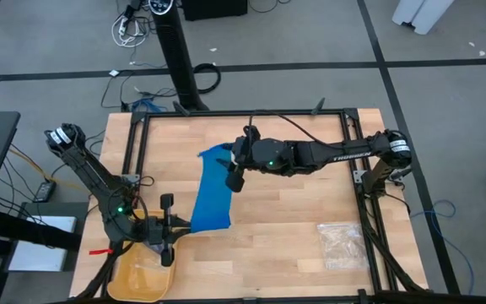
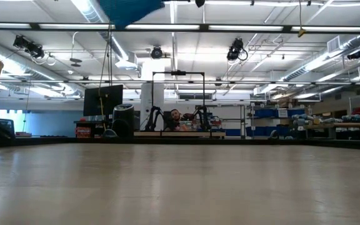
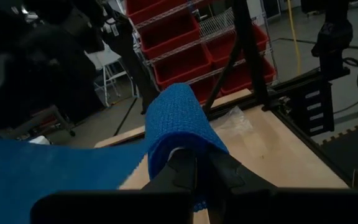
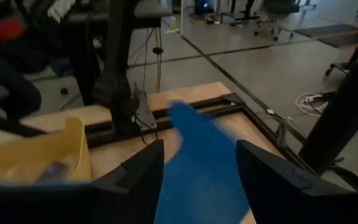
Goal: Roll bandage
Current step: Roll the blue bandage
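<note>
The bright blue bandage (image 1: 212,192) stretches as a flat band between my two grippers, over the table's middle left. It is lifted: in the low view only its lower edge (image 2: 130,9) shows, at the picture's top. My left gripper (image 1: 178,225) is at the band's near end, shut on it; in the left wrist view the band curls over the fingers (image 3: 179,118). My right gripper (image 1: 234,171) is at the band's far end, and the band (image 4: 201,162) fills the gap between its two fingers. My left gripper holds the bandage's near end (image 3: 166,146), which wraps in a curl over and around the shut fingers (image 3: 194,177). The fingers come level from the table's left. The fabric hides the exact place of contact. The band runs away toward the far side, clear of the table. My right gripper has the bandage's far end (image 4: 197,186) between its two fingers (image 4: 143,177), coming level from the table's right. The band fills the gap between the fingers. It runs forward from them toward the left gripper, lifted off the table.
A yellow bin (image 1: 142,274) sits at the near left corner, under the left arm, with a small dark packet (image 4: 55,171) in it. A clear plastic bag (image 1: 342,241) lies at the near right. A black frame (image 1: 243,113) borders the table.
</note>
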